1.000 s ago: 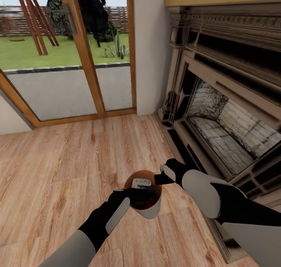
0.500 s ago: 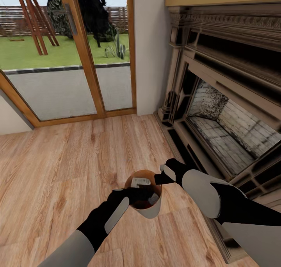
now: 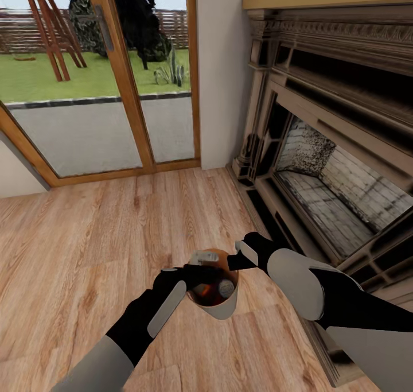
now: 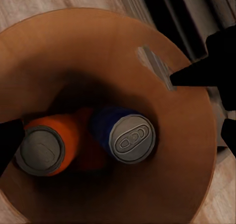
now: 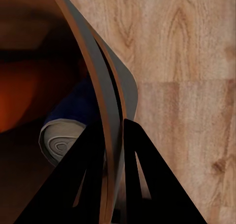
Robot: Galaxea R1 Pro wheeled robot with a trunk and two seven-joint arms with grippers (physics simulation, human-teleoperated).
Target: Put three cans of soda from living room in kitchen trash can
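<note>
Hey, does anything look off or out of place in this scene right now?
The grey tapered bin with a tan inside stands by the dark ornate fireplace, not in a kitchen. Its rim is pinched by the right hand. An orange can and a blue can lie inside.

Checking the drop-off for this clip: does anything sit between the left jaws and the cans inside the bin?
Nothing visible does. The left gripper hangs over the open trash can, and the blue can and orange can lie uncovered below.
</note>
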